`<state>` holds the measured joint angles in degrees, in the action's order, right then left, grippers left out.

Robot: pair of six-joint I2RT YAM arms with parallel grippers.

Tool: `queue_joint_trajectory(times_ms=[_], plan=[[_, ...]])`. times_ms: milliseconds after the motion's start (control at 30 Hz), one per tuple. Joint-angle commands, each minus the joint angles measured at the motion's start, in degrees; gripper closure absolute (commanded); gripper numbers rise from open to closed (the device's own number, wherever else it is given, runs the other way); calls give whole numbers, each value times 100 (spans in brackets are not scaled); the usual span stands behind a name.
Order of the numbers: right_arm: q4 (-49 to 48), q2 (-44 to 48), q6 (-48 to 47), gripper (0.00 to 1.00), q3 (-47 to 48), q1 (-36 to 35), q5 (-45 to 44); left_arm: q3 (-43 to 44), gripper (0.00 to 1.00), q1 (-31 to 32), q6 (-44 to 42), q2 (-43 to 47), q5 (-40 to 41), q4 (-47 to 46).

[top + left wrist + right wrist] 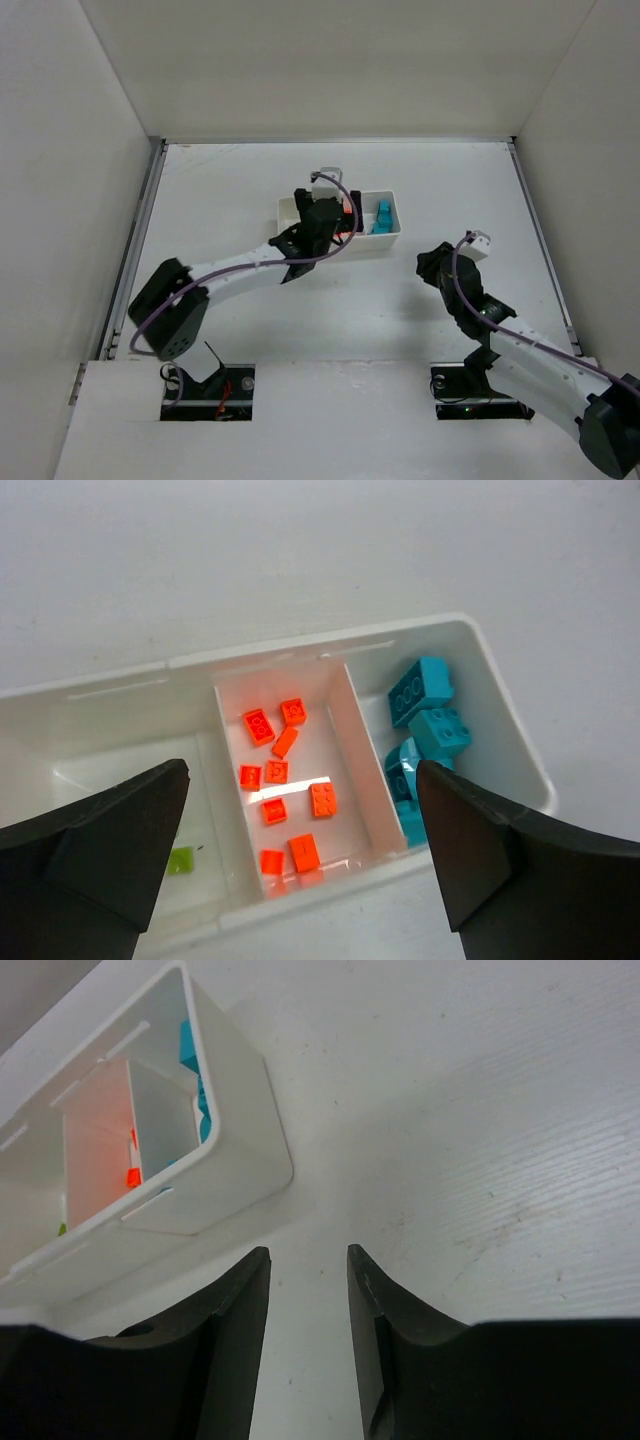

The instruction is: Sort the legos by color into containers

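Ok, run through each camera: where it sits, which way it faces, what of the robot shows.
Top external: above and behind the bases, looking down on the table, tray, left arm and right arm.
Left wrist: on the left arm, over the tray, looking down into it; own jaws wide apart at the lower corners.
Right wrist: low over the table, facing the tray's end wall at a slant; own jaws narrowly apart.
Shared: both wrist views show orange bricks in the middle compartment, teal bricks beside it.

- I work in a lab test cell: plain white walls [70,180] box in my white tabletop [400,310].
- My left arm [230,272] and right arm [530,350] stand at its near edge, purple cables [456,272] exposed.
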<state>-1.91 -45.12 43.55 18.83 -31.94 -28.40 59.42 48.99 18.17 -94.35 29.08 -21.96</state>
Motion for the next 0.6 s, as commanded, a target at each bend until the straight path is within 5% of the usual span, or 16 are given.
queue_joint_trajectory(times_ms=[0,100,267,333,467,567], plan=[[-204,48,145,64,-186,-53,-306,-473,0,18,19,1398,194,-309],[-335,-31,364,80,-362,-193,-306,-1210,0,35,90,2417,649,-204],[-450,-14,400,82,-459,-474,-586,-2687,0,1,379,4315,1583,199],[-442,73,347,76,-503,-545,-701,-3162,0,35,581,5133,1705,681],[-669,223,207,46,-652,-580,-640,-3875,0,36,1318,6619,2172,2156],[-793,285,136,34,-723,-589,-588,-4157,0,-139,2091,7280,2225,3299]])
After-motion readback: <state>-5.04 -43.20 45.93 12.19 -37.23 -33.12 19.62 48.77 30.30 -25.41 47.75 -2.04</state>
